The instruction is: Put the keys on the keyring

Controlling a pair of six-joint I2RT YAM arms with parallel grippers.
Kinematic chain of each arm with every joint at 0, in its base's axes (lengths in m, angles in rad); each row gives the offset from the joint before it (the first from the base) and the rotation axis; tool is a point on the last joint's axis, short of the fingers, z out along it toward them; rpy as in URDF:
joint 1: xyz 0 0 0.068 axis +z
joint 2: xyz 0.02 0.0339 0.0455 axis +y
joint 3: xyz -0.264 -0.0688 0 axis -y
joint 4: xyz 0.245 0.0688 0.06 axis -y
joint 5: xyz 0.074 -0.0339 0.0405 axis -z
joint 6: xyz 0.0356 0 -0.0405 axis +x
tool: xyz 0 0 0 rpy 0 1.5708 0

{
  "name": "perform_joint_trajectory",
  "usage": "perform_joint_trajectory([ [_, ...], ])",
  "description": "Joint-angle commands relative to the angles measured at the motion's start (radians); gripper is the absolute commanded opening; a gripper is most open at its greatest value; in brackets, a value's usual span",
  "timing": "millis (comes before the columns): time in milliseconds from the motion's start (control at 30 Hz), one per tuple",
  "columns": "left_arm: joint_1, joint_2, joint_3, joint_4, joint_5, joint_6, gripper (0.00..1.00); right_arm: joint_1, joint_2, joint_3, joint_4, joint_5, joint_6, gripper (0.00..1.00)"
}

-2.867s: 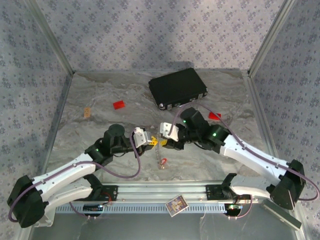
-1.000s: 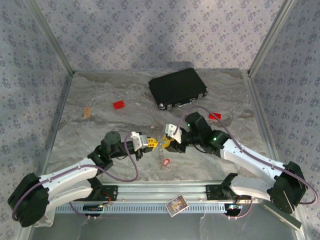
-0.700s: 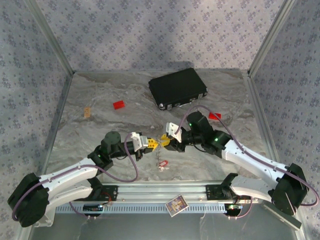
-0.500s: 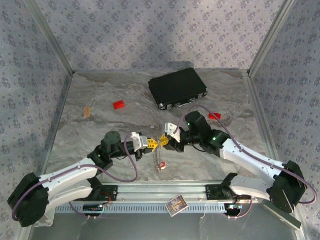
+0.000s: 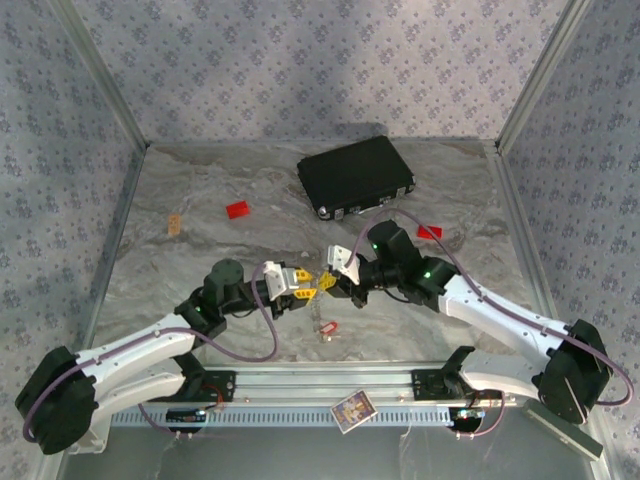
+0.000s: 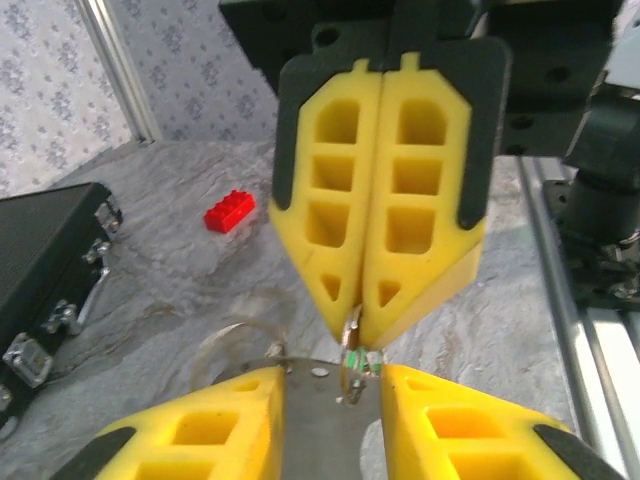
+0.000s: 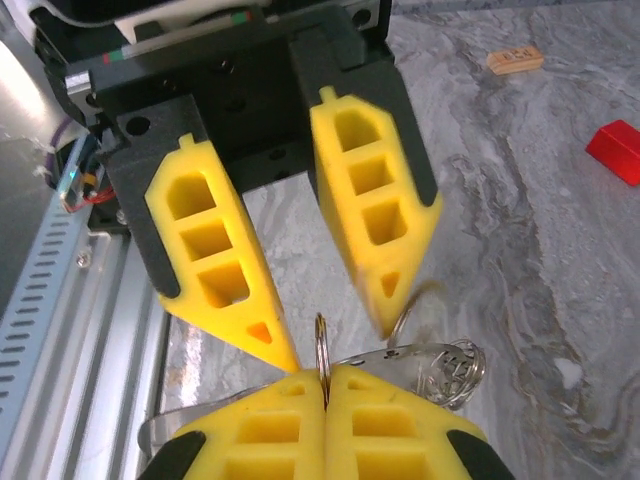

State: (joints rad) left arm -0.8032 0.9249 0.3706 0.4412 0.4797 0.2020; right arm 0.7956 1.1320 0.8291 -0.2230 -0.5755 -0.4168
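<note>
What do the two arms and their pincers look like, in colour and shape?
White link shells, black joints with green lights, a purple cable along each arm. The left pincer and right pincer each carry two yellow wedge fingers with cut-out windows on black backing.

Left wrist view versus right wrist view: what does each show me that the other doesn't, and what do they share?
Left wrist alone: the black case at far left, a red block near it, and the right pincer's whole face, shut. Right wrist alone: the left pincer's whole face, open, a tan block far off, and another red block at the right edge. Both: the marbled table, the thin ring pinched in the right pincer's tips, and a pale loop beside them.
</note>
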Motion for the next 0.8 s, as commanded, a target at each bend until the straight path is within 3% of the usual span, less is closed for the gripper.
perform_joint_trajectory([
  [0, 0.001, -0.016, 0.068, -0.119, -0.037, 0.053, 0.31, 0.024, 0.021, 0.099, -0.129, 0.078, -0.084, 0.00],
  [233, -0.002, -0.023, 0.099, -0.181, -0.021, 0.076, 0.25, 0.069, 0.076, 0.211, -0.289, 0.176, -0.165, 0.00],
  [667, -0.001, -0.018, 0.116, -0.181, 0.030, 0.081, 0.00, 0.103, 0.104, 0.266, -0.302, 0.168, -0.161, 0.00],
  [767, -0.002, -0.030, 0.097, -0.153, 0.034, 0.068, 0.00, 0.066, 0.047, 0.206, -0.224, 0.125, -0.122, 0.24],
])
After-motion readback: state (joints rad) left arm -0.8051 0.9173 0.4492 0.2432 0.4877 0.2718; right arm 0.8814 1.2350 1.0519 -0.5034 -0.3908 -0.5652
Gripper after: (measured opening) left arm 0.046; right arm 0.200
